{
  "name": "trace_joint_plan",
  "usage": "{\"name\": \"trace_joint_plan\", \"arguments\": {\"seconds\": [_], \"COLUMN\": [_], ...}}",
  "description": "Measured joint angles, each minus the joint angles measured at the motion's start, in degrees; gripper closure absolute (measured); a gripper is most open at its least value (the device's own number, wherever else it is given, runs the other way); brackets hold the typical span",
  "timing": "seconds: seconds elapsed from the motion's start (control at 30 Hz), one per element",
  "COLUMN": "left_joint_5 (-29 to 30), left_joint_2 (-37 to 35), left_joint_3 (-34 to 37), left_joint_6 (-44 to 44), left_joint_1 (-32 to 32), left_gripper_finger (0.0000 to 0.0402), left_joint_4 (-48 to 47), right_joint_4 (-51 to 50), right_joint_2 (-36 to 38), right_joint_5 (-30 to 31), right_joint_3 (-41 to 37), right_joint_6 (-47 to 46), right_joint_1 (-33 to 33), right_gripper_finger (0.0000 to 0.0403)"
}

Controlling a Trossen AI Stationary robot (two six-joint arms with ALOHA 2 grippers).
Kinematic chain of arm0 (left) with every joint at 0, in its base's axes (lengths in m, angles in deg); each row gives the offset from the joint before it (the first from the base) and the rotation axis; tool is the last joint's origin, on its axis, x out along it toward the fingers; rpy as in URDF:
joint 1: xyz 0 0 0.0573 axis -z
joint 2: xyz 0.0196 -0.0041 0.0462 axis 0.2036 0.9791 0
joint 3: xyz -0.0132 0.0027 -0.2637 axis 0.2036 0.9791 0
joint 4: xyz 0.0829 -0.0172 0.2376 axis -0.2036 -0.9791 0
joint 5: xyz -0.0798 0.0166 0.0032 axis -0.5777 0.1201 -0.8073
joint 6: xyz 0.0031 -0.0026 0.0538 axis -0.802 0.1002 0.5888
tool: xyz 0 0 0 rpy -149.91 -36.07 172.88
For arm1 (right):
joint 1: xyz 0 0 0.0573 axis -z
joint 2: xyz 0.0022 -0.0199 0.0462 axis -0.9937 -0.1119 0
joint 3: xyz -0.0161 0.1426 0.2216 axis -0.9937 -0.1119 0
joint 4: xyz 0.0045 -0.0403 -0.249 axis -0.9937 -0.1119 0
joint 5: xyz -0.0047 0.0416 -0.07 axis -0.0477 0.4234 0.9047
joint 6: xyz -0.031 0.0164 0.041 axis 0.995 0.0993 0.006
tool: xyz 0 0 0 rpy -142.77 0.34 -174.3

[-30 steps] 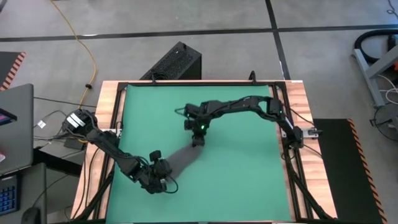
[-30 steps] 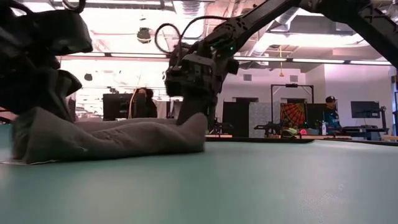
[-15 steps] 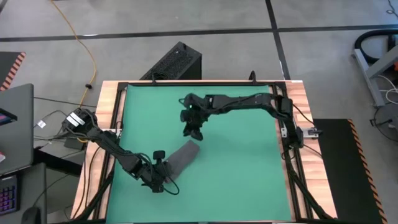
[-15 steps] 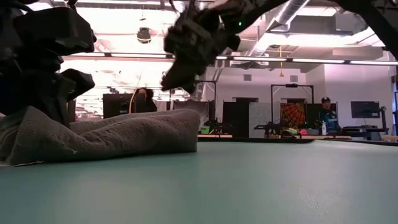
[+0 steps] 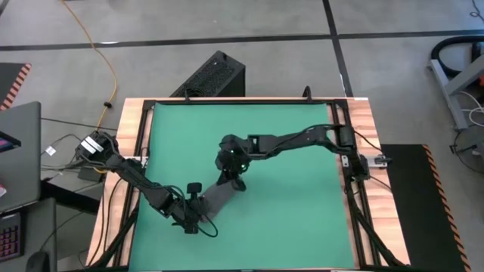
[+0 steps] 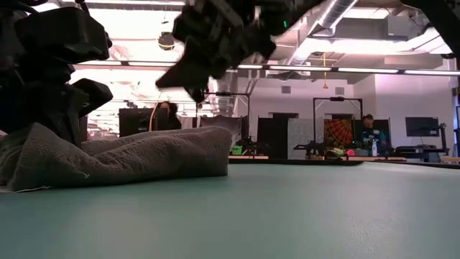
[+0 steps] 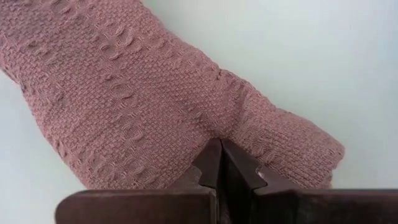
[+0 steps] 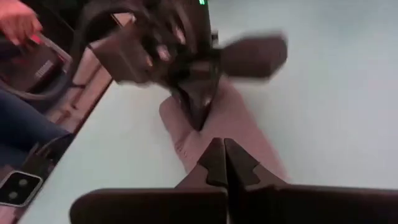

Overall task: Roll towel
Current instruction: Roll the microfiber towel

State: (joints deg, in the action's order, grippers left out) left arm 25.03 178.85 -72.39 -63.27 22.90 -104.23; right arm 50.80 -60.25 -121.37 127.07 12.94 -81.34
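The towel lies as a rolled-up dark grey bundle on the green mat, near its near-left part. It also shows in the low view and in both wrist views. My left gripper is shut on the towel's near-left end. My right gripper is shut and hangs above the towel's far-right end, clear of it. My left gripper has its shut fingertips sunk into the cloth at the bundle's near-left end, where the cloth puckers around them. It comes slanting down from the middle of the table's left side. The towel lies on the mat; how many layers are pinched is hidden.
A wooden frame borders the mat. A black box stands beyond the far edge and a laptop to the left. A person's hand shows beyond the table's near edge. The mat's right half is bare.
My right gripper has let go of the towel's far-right end and risen clear of it, first toward the far edge, then back over that end. The towel's far end has stayed on the mat; the bundle has hardly moved.
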Motion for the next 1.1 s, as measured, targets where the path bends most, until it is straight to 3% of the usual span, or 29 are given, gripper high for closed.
{"name": "trace_joint_plan", "arguments": {"seconds": [0.23,0.33,0.6,0.87,1.1], "left_joint_5": [0.2,-0.3,-3.8,-7.0,-3.9], "left_joint_2": [0.1,0.1,0.0,0.2,0.1], "left_joint_3": [0.1,0.1,-0.5,-2.5,-6.3], "left_joint_6": [0.1,0.9,7.4,11.3,14.0], "left_joint_1": [-0.1,-0.1,-0.7,-3.9,-7.6], "left_gripper_finger": [0.0402,0.0402,0.0401,0.0401,0.0401], "left_joint_4": [1.1,1.5,0.9,-0.7,-8.0], "right_joint_4": [19.9,19.7,20.8,18.0,20.5], "right_joint_2": [0.6,0.5,-0.1,0.0,0.6], "right_joint_5": [-0.9,-0.5,9.7,10.4,13.4], "right_joint_3": [-10.1,-12.1,-18.2,-22.5,-27.6], "right_joint_6": [-9.3,-8.2,-9.9,-12.5,-20.2], "right_joint_1": [-0.8,-2.2,-0.5,2.2,0.4], "right_gripper_finger": [0.0400,0.0400,0.0400,0.0400,0.0400]}}
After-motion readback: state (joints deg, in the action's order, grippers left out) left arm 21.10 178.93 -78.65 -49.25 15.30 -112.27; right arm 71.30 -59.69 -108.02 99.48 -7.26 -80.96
